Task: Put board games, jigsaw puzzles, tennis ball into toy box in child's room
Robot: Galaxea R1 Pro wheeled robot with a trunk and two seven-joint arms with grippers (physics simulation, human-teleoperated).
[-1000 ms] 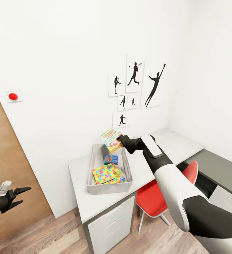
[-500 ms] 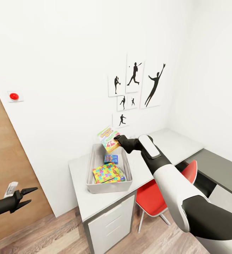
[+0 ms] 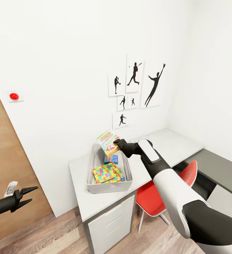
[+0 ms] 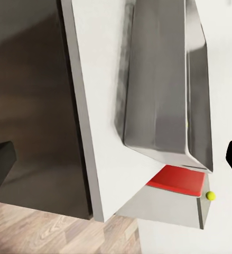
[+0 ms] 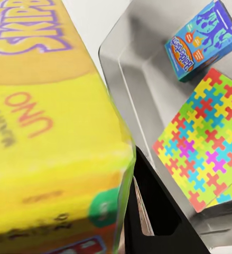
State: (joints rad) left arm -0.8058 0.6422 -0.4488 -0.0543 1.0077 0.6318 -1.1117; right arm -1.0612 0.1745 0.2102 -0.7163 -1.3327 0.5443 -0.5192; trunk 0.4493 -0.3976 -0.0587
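- Holding the Skip-Bo board game (image 3: 108,142), the right gripper (image 3: 118,144) is clamped on its lower right corner; the box hangs tilted over the far end of the toy box (image 3: 92,165).
- Lying inside the toy box are the blue board game (image 3: 111,159) toward the far end and a jigsaw puzzle (image 3: 107,173) at the near end.
- The toy box sits on the table (image 3: 81,197), at its left end, near the wall.
- The left gripper (image 3: 27,195) hovers low at the left beside the wooden door (image 3: 6,169), fingers spread apart, holding nothing.
- The left wrist view shows a tennis ball (image 4: 210,195) just beside a red chair seat (image 4: 177,180).
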